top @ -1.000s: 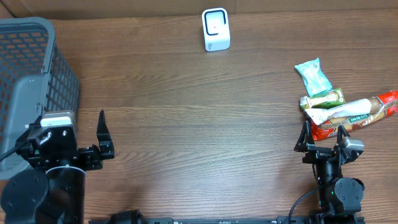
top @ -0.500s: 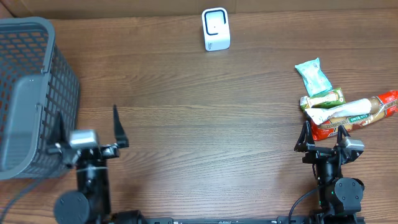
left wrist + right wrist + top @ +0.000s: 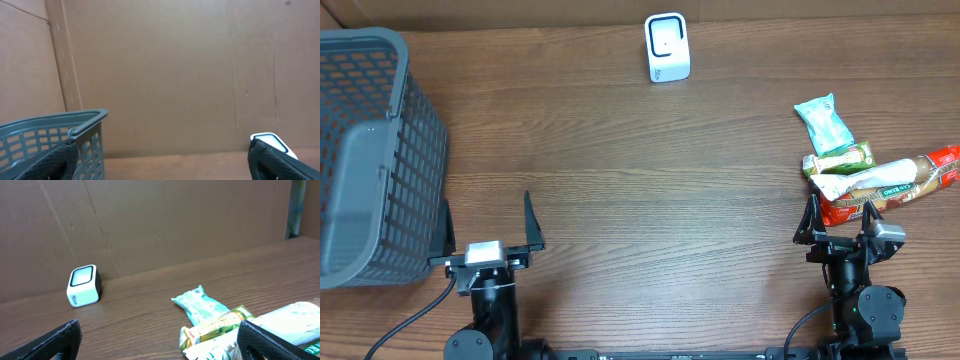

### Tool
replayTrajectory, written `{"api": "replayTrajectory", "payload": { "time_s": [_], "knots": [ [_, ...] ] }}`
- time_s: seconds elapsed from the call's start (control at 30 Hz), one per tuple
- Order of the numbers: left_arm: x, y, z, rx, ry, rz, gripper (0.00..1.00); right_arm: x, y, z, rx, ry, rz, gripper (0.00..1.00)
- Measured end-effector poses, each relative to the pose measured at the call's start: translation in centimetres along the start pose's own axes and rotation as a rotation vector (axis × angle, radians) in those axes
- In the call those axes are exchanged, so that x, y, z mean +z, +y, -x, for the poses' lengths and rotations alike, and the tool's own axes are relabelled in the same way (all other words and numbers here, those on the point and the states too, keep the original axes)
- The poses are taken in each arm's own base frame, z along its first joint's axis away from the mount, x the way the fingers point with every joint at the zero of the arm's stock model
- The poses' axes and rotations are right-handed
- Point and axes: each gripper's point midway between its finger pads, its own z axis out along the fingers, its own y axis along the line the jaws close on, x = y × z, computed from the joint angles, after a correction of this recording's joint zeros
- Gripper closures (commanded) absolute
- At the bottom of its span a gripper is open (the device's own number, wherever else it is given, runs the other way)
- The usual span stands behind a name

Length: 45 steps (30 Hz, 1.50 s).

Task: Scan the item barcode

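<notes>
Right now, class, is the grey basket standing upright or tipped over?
Upright: the basket sits on the table, its open rim on top in the left wrist view.

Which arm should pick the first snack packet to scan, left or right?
Right, most likely. The right arm, jaws open, sits just beside the snack packets; the left arm, also open, is on the far side next to the gray basket.

The left black 2-finger pincer (image 3: 486,215) and the right black 2-finger pincer (image 3: 839,212) share thin tapered fingers (image 3: 531,218) and a small grey-white block (image 3: 485,253) between them; a black cable (image 3: 410,323) leaves the left arm.
</notes>
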Motion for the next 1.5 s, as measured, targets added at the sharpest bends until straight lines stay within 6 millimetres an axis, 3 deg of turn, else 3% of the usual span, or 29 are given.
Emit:
{"api": "replayTrajectory", "payload": {
  "time_s": [0.7, 0.93, 1.2, 1.33, 1.37, 1.5],
  "knots": [
    [-0.4, -1.2, -1.6, -0.002, -0.153, -0.035, 0.00, 0.0, 0.0, 0.0, 0.001, 0.000, 0.000, 0.00],
    [-0.3, -2.1, -6.8, 0.000, 0.051, -0.076, 0.00, 0.0, 0.0, 0.0, 0.000, 0.000, 0.000, 0.00],
    [-0.4, -2.3, -8.3, 0.000, 0.113, -0.085, 0.00, 0.0, 0.0, 0.0, 0.001, 0.000, 0.000, 0.00],
    [-1.1, -2.8, -11.7, 0.001, 0.252, -0.105, 0.01, 0.0, 0.0, 0.0, 0.001, 0.000, 0.000, 0.00],
    [-1.7, -3.1, -13.6, 0.000, 0.334, -0.118, 0.00, 0.0, 0.0, 0.0, 0.000, 0.000, 0.000, 0.00],
    [-2.1, -3.2, -14.7, 0.001, 0.381, -0.124, 0.01, 0.0, 0.0, 0.0, 0.001, 0.000, 0.001, 0.00]
  ]
}}
